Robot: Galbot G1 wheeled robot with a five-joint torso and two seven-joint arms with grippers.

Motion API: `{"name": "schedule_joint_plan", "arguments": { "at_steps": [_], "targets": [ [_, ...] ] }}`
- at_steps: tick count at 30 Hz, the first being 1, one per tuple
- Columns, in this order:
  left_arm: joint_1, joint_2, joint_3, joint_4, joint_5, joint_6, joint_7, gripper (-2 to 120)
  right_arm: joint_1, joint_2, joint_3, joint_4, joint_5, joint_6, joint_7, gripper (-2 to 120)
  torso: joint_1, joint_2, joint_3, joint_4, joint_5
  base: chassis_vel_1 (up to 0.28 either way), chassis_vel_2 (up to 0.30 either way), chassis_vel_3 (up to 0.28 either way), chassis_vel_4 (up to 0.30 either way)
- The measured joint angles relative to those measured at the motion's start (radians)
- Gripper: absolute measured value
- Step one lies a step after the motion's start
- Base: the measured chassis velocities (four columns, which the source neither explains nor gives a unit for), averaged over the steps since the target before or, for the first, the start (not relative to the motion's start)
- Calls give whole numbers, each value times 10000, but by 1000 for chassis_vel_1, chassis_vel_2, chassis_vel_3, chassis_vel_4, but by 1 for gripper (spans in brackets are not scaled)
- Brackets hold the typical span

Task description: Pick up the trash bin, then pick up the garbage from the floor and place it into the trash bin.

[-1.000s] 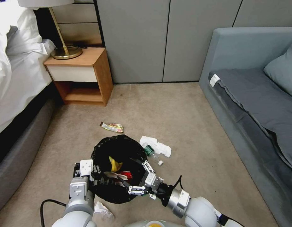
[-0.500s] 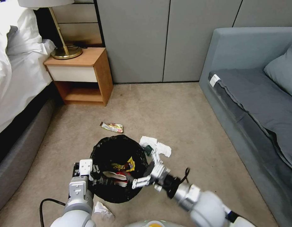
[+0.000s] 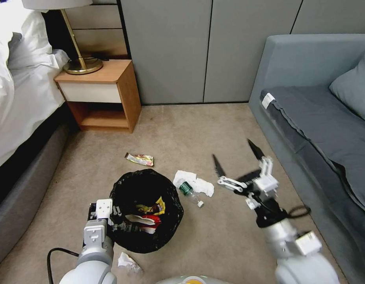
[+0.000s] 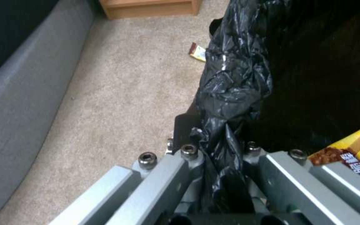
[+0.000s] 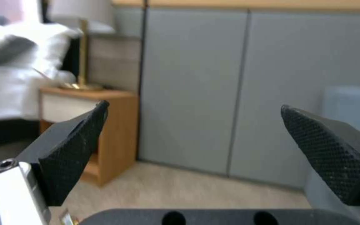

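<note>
Holding tight, my left gripper pinches the trash bin by its rim at 8 o'clock. My right gripper hangs wide open, at 3 o'clock from the bottle.

L arm low at the robot's left front, forearm reaching fwd, wrist level. Left gripper is clamped on the left rim of the trash bin, fingers pinched tight w/ black liner bunched between them. R arm stretched fwd and up on the robot's right, elbow low, wrist angled upward so the right gripper points away from the robot, above the floor. Its two black-padded fingertips are spread wide, nothing between them.
</note>
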Motion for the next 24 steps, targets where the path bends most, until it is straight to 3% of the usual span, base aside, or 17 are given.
{"name": "schedule_joint_plan", "arguments": {
  "at_steps": [4, 14, 24],
  "targets": [
    [-30, 0, 0, 0, -16, 0, -2, 1, -102, 204, -75, -361, -76, 65, 116, 100, 0, 0, 0, 0, 0, 0, 0, 0, 0],
    [80, -38, -21, -83, -17, -5, -12, 1, 1814, -218, -92, -1266, 588, -873, -81, 100, 0, 0, 0, 2, 1, 0, 0, 0, 0],
    [133, -106, 65, -83, 4, -9, -19, 1, 4174, -1201, -1638, -4499, 273, -1102, -867, 100, 0, 0, 1, 1, 0, 0, 0, 0, 0]
  ]
}}
